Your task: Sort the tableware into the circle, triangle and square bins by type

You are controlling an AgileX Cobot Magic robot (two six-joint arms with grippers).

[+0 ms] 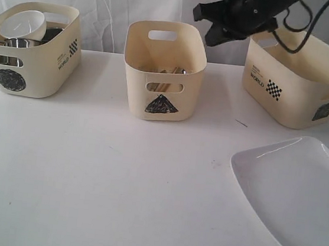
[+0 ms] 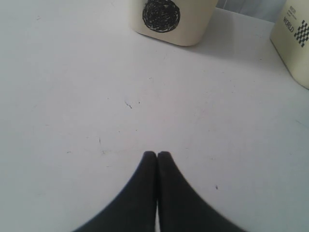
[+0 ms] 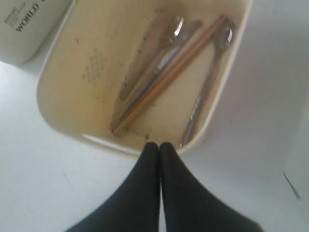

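Note:
Three cream bins stand in a row: the circle bin at the left, the triangle bin in the middle, the square bin at the right. The circle bin holds a white bowl and steel ware. Inside the triangle bin lie wooden chopsticks, a steel spoon and other steel cutlery. The large white plate lies flat at the front right. My right gripper hangs shut and empty above the triangle bin's rim. My left gripper is shut and empty over bare table, short of the circle bin.
The right arm reaches in from the top right, between the triangle and square bins. Another bin with the checker print shows at the edge of the left wrist view. White cloth hangs behind the table.

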